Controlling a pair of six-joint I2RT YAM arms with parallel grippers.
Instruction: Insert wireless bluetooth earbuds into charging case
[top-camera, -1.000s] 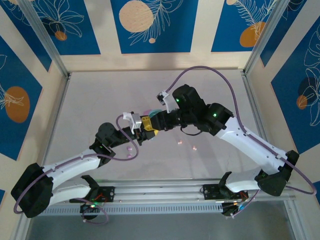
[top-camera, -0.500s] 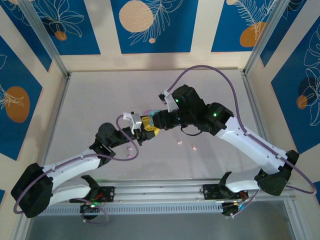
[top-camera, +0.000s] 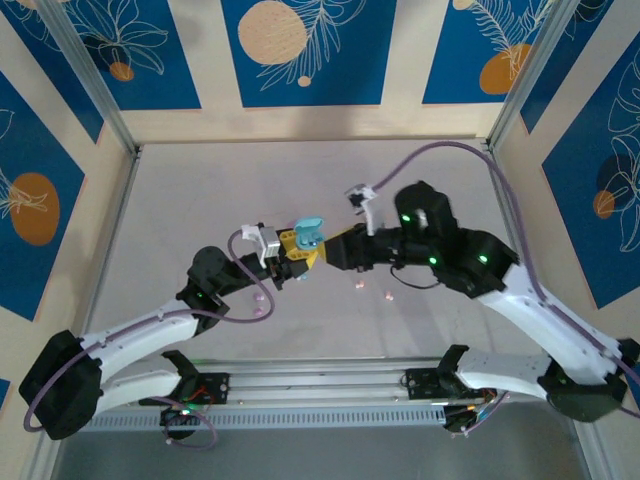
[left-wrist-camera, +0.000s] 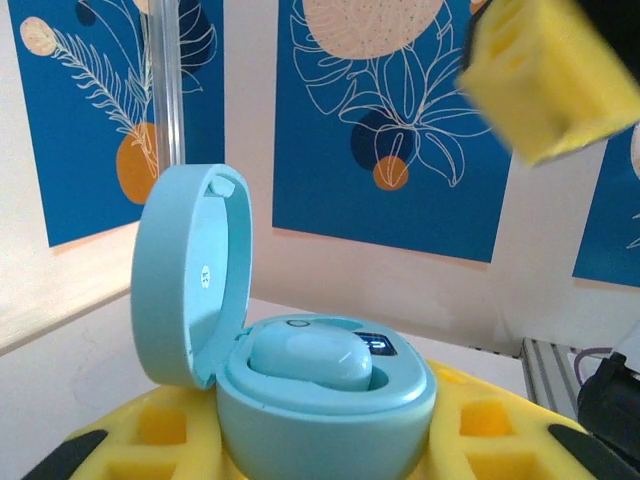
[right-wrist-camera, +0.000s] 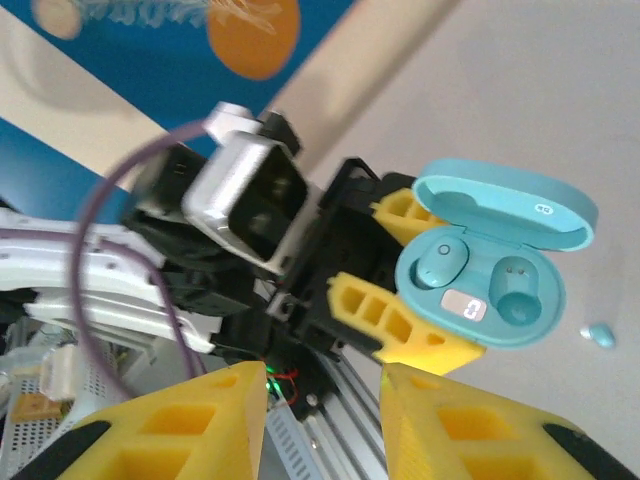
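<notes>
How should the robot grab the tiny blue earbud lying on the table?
Come straight down from above and pinch the blue earbud across its narrow width. It lies flat and low on the table, longer one way, so that is probably the steadiest hold.

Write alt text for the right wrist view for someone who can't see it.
An open light blue charging case, one earbud seated inside, is clamped by the left gripper. The right gripper stands open in the foreground.
</notes>
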